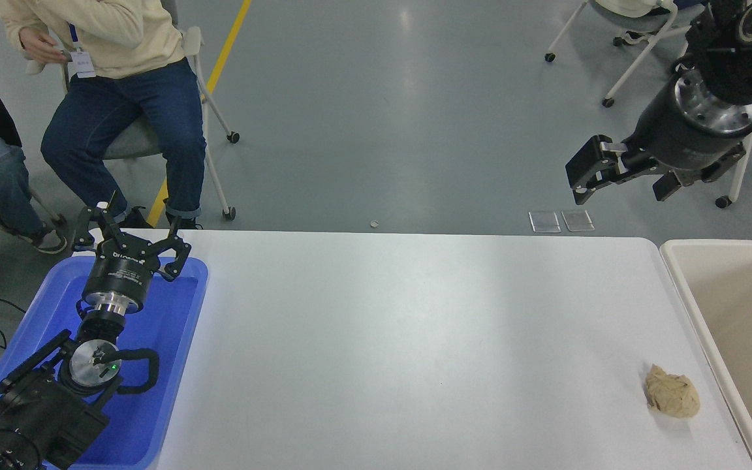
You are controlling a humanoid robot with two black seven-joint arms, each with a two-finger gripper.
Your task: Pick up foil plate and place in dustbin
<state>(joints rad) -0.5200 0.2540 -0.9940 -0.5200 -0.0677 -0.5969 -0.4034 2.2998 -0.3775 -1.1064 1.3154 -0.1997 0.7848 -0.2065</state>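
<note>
Right gripper [624, 179] is raised high at the upper right, seen against the grey floor beyond the table's far edge. Jaws spread wide; nothing between them, nothing touching them. It points left and slightly down.

The dustbin [679, 287], a cream tub with a thick pale rim, stands off the table's right end, lower in the picture than the right gripper and a little to its right. The part of its floor that shows is plain cream; its right and near portions are cut off by the picture's edge. No foil plate shows anywhere in this view, so its place cannot be told from here.

1 tan crumpled paper ball [672, 391] lies on the white table [415, 339] near the right end, just beside the dustbin's rim but apart from it, and well apart from the right gripper.

Left gripper [130, 243] is parked at the lower left above the far end of the blue tray [187, 307], fingers splayed open, holding nothing.

A seated person [121, 85] in a cream top and jeans is at the far left.
</note>
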